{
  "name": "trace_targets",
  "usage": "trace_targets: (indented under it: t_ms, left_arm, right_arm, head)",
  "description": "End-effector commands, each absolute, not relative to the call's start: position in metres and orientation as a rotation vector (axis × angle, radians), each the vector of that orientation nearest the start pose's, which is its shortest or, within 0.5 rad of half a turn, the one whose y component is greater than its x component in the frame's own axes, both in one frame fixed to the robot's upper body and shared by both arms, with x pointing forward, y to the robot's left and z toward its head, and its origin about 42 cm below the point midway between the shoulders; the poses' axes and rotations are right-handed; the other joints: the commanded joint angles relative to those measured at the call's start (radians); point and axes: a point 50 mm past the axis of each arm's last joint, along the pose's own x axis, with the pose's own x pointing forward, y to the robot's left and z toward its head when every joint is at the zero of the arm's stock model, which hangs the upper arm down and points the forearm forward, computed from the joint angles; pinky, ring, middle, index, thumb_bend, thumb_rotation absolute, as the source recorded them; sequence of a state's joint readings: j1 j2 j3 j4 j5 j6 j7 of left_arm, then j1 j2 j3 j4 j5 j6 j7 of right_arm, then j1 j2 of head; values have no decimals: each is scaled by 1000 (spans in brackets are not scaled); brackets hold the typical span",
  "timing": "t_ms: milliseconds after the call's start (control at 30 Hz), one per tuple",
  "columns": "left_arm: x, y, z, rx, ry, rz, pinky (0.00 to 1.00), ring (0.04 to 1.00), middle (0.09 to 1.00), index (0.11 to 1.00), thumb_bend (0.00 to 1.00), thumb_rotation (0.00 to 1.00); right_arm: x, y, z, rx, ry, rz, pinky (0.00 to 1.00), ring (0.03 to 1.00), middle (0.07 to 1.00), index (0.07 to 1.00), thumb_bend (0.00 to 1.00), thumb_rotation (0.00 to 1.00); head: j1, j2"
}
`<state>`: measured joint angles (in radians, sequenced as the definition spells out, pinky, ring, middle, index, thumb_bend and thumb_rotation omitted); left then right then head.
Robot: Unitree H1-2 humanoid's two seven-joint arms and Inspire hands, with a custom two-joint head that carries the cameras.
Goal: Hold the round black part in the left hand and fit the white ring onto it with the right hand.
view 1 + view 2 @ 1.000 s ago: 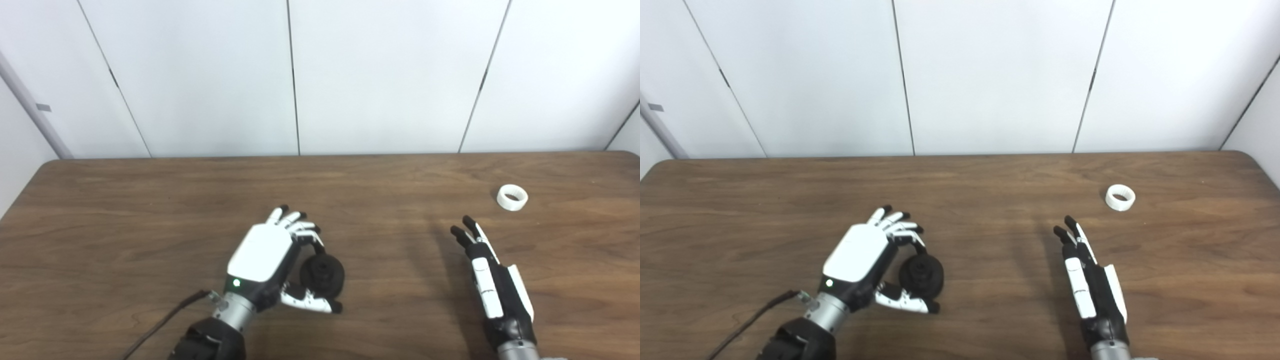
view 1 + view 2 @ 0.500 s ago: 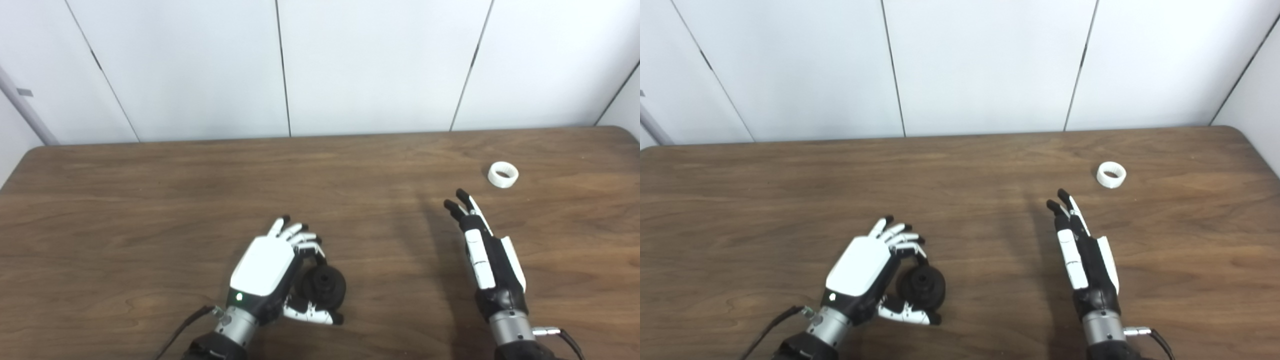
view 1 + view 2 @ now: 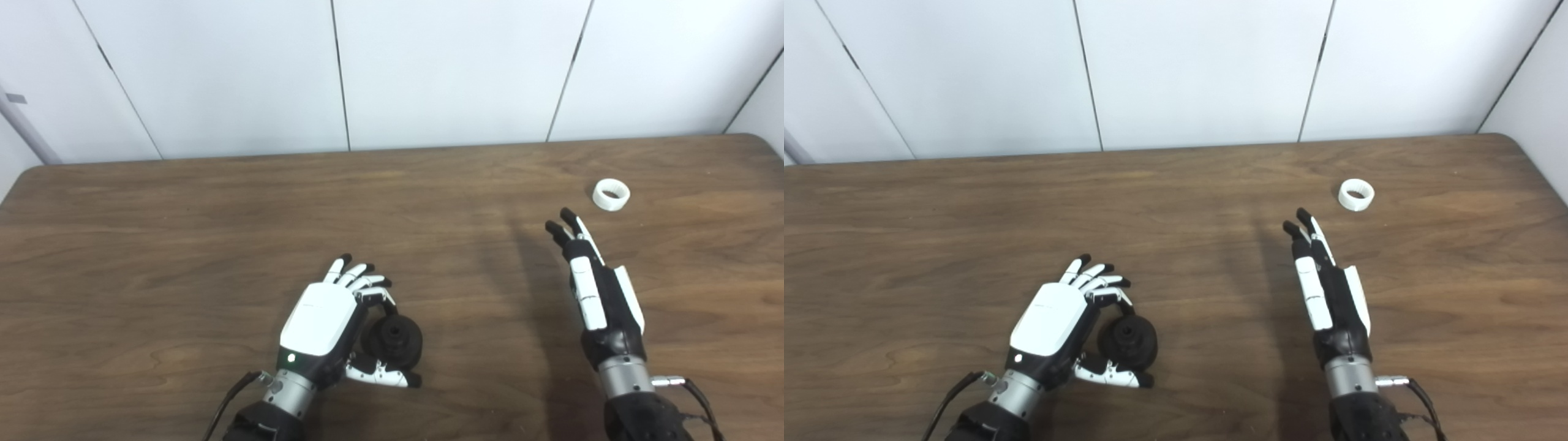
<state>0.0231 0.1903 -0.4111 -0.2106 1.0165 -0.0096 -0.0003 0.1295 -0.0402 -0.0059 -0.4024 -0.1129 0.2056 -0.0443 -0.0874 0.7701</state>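
Left hand (image 3: pixel 321 321) near table's (image 3: pixel 153 245) near edge, fingers (image 3: pixel 361 283) and thumb curled around round black part (image 3: pixel 392 340), part at table level. Right hand (image 3: pixel 597 291) right of centre, fingers straight, together, empty, pointing far. White ring (image 3: pixel 611 195) lies on table, far right, just beyond right fingertips, apart.

Dark wood-grain surface (image 3: pixel 184 233), rounded corners, set against a white panelled wall (image 3: pixel 429 73). White ring (image 3: pixel 611 195) lies on it toward the far right, alone. Round black part (image 3: pixel 392 340) sits near the front edge, left of centre, within the left hand (image 3: pixel 324 318).
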Motion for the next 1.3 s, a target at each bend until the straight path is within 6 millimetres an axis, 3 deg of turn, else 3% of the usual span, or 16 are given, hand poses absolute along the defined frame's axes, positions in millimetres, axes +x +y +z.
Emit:
trace_targets:
  t_ms: [0, 300, 400, 433, 533, 633, 733, 833, 900, 1033, 1267]
  left_arm:
    - [251, 152, 137, 1134, -414, -295, 1000, 893, 794, 484, 524, 52]
    - [250, 158, 135, 1126, -409, -288, 1000, 894, 791, 484, 524, 52]
    - [249, 160, 133, 1123, -403, -284, 1000, 894, 791, 484, 524, 52]
    - [248, 160, 133, 1124, -401, -283, 1000, 889, 790, 484, 524, 52]
    - [246, 160, 131, 1119, -396, -283, 1000, 881, 787, 484, 524, 52]
    - [245, 160, 129, 1119, -387, -290, 1000, 883, 788, 484, 524, 52]
    - [245, 161, 128, 1117, -382, -295, 1000, 886, 788, 484, 524, 52]
    - [245, 163, 126, 1115, -377, -295, 1000, 892, 788, 484, 524, 52]
    - [245, 166, 127, 1119, -375, -291, 1000, 894, 787, 484, 524, 52]
    - [245, 171, 128, 1127, -373, -289, 1000, 890, 785, 484, 524, 51]
    - [244, 178, 130, 1130, -374, -289, 1000, 884, 778, 484, 524, 50]
  right_arm:
    - [237, -233, 176, -140, -137, -113, 994, 951, 909, 956, 537, 1000]
    - [241, -249, 190, -201, -129, -107, 975, 937, 917, 932, 507, 977]
    - [246, -258, 199, -229, -148, -127, 907, 922, 910, 909, 494, 858]
    - [247, -261, 202, -238, -152, -137, 838, 892, 887, 883, 526, 752]
    - [251, -271, 210, -327, -146, -175, 766, 861, 870, 858, 576, 631]
    - [259, -285, 221, -431, -142, -198, 870, 895, 898, 854, 629, 578]
    - [268, -298, 231, -493, -146, -213, 886, 899, 895, 836, 662, 527]
    - [281, -312, 240, -570, -147, -236, 949, 928, 901, 795, 709, 362]
    - [289, -319, 245, -648, -145, -256, 927, 922, 890, 770, 732, 318]
    - [309, -330, 256, -786, -128, -284, 885, 916, 894, 742, 786, 279]
    - [342, -350, 269, -954, -97, -311, 922, 969, 933, 734, 864, 258]
  head:
    - [3, 3]
    - [-4, 11]
    - [-17, 15]
    - [-25, 15]
    - [-38, 18]
    - [-56, 19]
    - [-78, 17]
    - [-103, 14]
    - [-117, 13]
    - [-165, 9]
    - [-213, 3]
